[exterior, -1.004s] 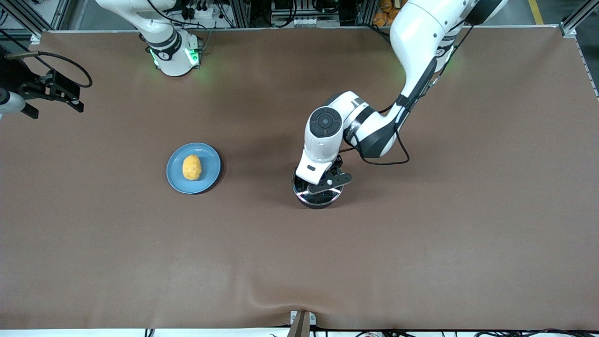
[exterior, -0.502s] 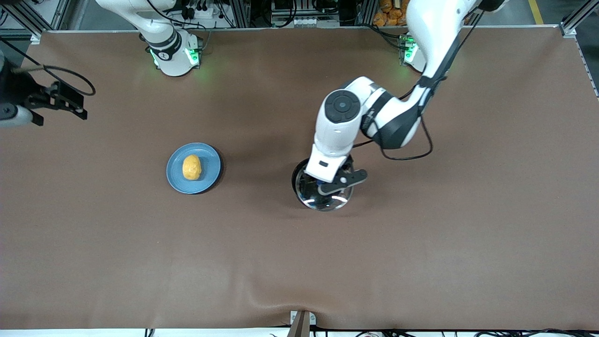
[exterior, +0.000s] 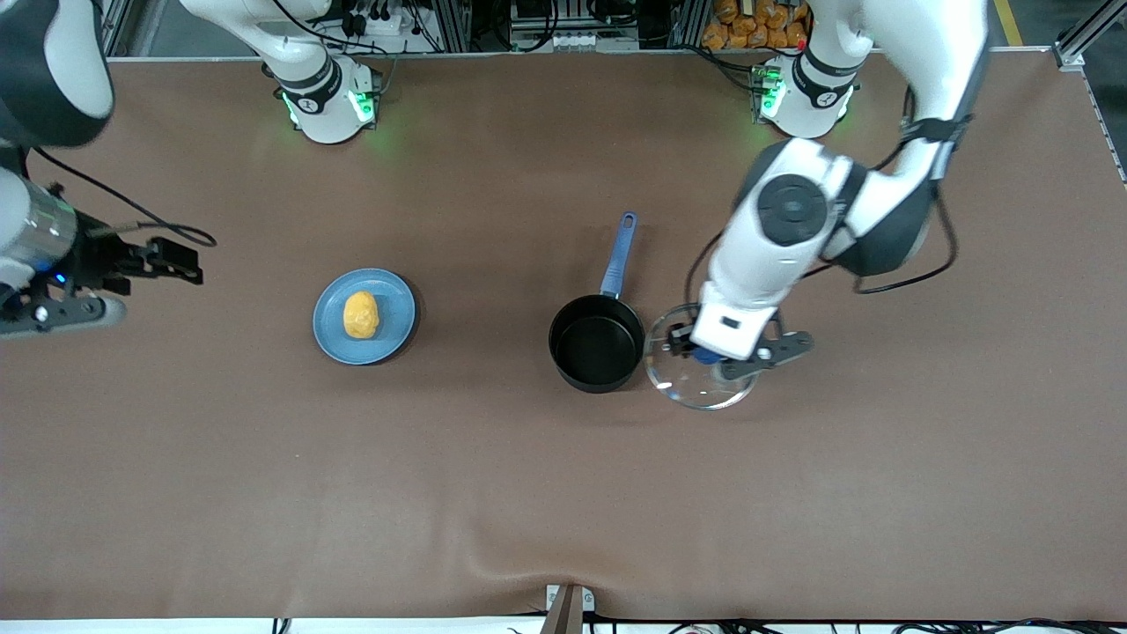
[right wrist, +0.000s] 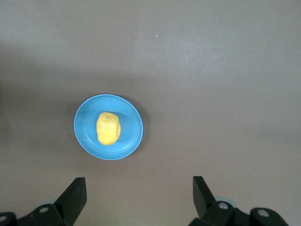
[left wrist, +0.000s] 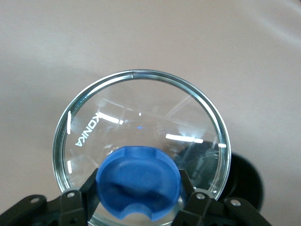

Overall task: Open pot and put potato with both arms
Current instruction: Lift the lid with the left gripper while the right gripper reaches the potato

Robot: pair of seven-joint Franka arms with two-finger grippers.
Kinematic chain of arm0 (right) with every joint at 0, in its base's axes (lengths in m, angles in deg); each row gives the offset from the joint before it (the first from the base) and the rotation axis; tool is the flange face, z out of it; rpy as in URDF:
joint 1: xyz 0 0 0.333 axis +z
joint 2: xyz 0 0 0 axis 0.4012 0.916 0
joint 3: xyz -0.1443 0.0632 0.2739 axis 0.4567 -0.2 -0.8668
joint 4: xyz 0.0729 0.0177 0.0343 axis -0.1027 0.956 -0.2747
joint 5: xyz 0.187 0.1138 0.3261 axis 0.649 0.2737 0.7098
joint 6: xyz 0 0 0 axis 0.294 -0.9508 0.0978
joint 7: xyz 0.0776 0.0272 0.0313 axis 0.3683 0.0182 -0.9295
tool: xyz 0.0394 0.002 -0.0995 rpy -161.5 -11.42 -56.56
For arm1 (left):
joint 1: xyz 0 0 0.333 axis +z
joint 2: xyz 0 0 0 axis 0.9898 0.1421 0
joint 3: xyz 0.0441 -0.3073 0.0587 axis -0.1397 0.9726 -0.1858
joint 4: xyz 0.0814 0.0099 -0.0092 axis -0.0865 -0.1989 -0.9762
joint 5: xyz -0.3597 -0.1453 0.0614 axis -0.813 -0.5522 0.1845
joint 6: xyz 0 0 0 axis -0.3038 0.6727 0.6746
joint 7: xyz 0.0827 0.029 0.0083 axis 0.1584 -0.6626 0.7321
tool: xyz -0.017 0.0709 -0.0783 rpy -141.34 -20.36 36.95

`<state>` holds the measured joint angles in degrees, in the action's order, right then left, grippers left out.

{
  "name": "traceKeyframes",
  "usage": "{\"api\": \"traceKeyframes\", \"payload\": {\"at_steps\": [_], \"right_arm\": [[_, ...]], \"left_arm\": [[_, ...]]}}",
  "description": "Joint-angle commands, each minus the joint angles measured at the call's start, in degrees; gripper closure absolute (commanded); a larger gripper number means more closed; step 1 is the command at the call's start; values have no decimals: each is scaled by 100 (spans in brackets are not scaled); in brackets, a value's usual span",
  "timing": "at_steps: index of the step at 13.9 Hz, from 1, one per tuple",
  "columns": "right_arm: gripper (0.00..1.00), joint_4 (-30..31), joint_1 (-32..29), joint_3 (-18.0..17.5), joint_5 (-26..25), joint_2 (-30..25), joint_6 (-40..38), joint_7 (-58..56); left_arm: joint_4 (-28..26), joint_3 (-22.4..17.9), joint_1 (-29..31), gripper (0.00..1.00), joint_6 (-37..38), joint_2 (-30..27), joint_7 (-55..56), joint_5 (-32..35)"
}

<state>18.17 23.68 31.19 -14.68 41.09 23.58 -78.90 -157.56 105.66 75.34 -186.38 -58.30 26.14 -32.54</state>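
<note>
The black pot (exterior: 597, 352) stands uncovered mid-table, its blue handle (exterior: 618, 255) pointing toward the robots' bases. My left gripper (exterior: 709, 357) is shut on the blue knob (left wrist: 138, 181) of the glass lid (exterior: 696, 383). It holds the lid level over the table, beside the pot toward the left arm's end. The lid (left wrist: 141, 108) fills the left wrist view, with the pot's edge (left wrist: 247, 181) showing past it. The potato (exterior: 361, 314) lies on a blue plate (exterior: 394, 328). My right gripper (exterior: 180, 264) is open and empty, up over the table toward the right arm's end from the plate. Its wrist view shows the potato (right wrist: 108, 128).
The brown table cloth (exterior: 563, 493) has a small ridge near the front camera's edge. The blue plate (right wrist: 131, 139) is the only other object on the table. Both arm bases stand along the edge farthest from the front camera.
My left gripper has lifted the lid off the pot and carried it toward the left arm's end, uncovering the pot. My right gripper has moved toward the plate.
</note>
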Motion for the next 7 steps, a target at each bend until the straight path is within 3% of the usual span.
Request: {"api": "traceKeyframes", "payload": {"at_steps": [1,3,7], "right_arm": [[0,-124,76,-21,76,270,150,27],[0,243,138,-30,85,341,544,71],[0,1280,357,-48,120,262,1529,412]], "left_arm": [[-1134,618,1303,50,-34,-919,-1146,-393],[-1565,847,2087,50,-34,-1297,-2210,-771],[-1998,848,2757,50,-112,-1458,-3259,-922]]}}
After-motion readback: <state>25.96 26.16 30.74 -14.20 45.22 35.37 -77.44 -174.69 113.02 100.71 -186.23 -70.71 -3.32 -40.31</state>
